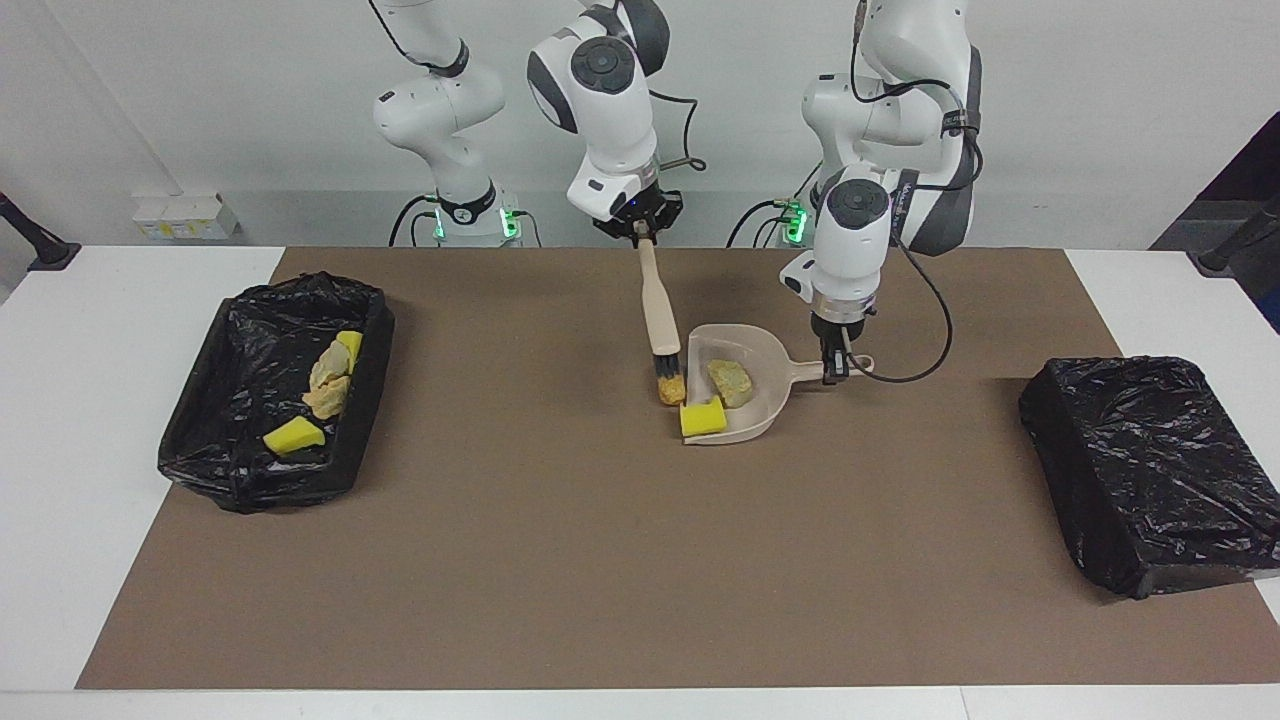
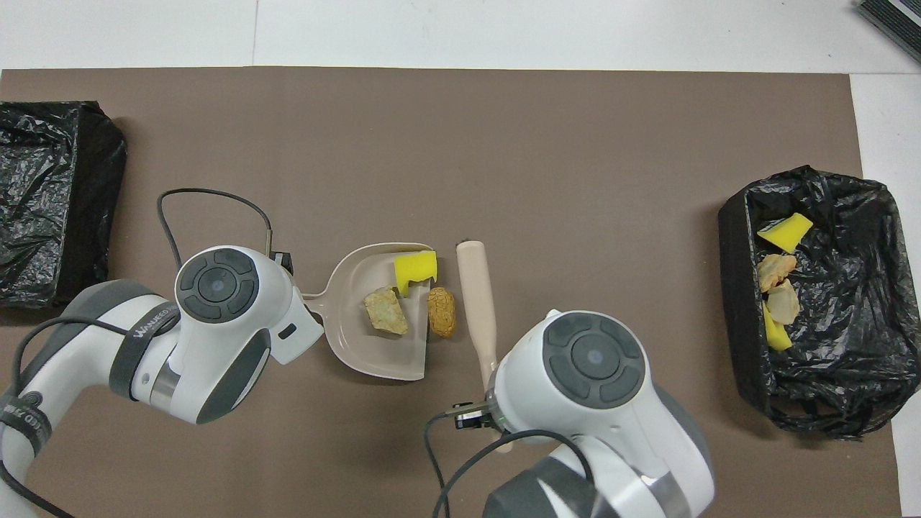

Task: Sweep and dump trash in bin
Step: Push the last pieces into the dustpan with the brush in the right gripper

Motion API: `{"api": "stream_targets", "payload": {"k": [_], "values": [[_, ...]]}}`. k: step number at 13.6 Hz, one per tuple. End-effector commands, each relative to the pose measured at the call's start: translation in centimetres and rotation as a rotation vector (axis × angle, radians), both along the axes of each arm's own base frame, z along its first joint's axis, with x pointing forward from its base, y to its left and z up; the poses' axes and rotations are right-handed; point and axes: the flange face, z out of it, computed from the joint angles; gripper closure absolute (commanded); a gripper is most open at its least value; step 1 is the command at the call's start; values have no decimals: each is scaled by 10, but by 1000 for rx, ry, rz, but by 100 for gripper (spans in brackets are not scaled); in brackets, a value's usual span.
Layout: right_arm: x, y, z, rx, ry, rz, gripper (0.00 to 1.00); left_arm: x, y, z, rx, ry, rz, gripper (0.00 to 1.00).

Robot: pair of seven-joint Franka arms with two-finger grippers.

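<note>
The beige dustpan (image 1: 760,352) (image 2: 357,352) rests on the brown mat, my left gripper (image 1: 831,372) shut on its handle. Inside lies a pale tan lump of trash (image 1: 732,381) (image 2: 386,320). A yellow sponge piece (image 1: 703,417) (image 2: 415,267) sits on the pan's lip. An orange bread-like lump (image 1: 670,390) (image 2: 441,311) lies on the mat just outside the mouth. My right gripper (image 1: 640,232) is shut on the brush (image 1: 659,305) (image 2: 478,306), whose dark bristles hang close over the orange lump. The bin (image 1: 377,340) (image 2: 732,288), lined in black, holds several trash pieces.
A second box wrapped in black plastic (image 1: 1150,470) (image 2: 50,201) stands at the left arm's end of the table. The bin stands at the right arm's end. The left arm's cable (image 1: 925,340) loops beside the dustpan handle.
</note>
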Motion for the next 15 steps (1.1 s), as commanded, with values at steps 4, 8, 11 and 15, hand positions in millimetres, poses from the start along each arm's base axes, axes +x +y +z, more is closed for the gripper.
{"api": "stream_targets", "payload": {"k": [4,8,11,15], "values": [[15,-22,-105,-128,93,8,100,-1,6,-1,-1,-14,36,100],[0,35,-137,-8,108,-99,100,0,7,-1,-1,-13,30,100],[-20,79,-127,129,99,-161,100,2,13,-1,0,-12,33,100],[-28,106,-111,211,105,-211,100,2,13,-2,-1,-11,30,100]]}}
